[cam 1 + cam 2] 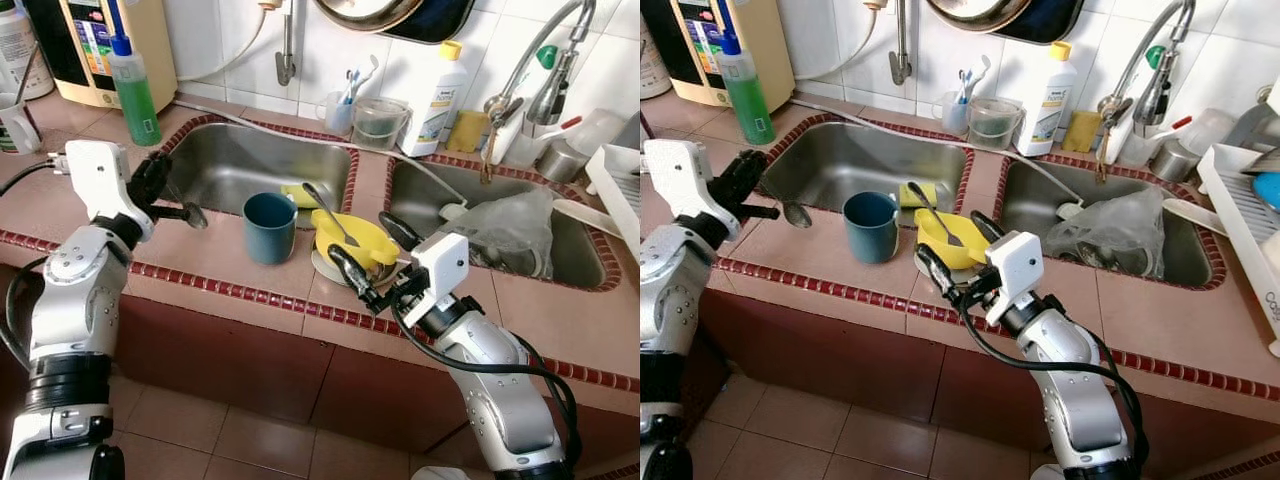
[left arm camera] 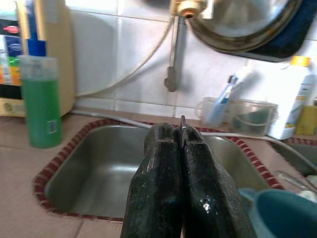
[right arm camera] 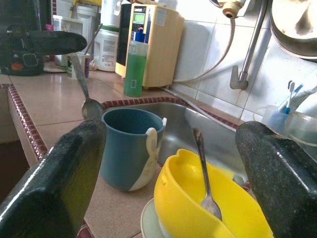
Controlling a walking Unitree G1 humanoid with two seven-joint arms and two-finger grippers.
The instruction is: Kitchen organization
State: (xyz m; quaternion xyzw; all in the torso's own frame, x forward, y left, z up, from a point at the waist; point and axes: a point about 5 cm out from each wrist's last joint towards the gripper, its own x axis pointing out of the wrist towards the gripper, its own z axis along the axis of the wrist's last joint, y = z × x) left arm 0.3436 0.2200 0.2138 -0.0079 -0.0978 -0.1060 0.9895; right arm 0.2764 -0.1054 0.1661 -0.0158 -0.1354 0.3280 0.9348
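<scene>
The left claw [image 1: 163,196] was closed on the handle of a metal spoon [image 1: 186,213], held above the tiled counter [image 1: 215,262] at the near edge of the left sink [image 1: 250,160]. The spoon's long axis ran out from the fingers toward the mug [image 1: 270,227], bowl end foremost and tipped slightly down — in the right wrist view it hung handle-up, bowl lowest, just beside the mug's rim. From the left wrist, the two black fingers [image 2: 163,188] were pressed together with only a thin metal tip showing between them.

The right claw [image 1: 368,257] stood wide open around the near side of a yellow bowl [image 1: 352,240], one finger on each flank, not touching it. A second spoon [image 1: 328,212] lay in that bowl, handle slanting up toward the left sink. The bowl sat on a white saucer [image 1: 322,267]. The mug was blue, matte plastic, cylindrical, with a pale handle.

Beyond the left claw stood a clear bottle [image 1: 134,88] of green liquid with a blue cap — its label was too small to read.
</scene>
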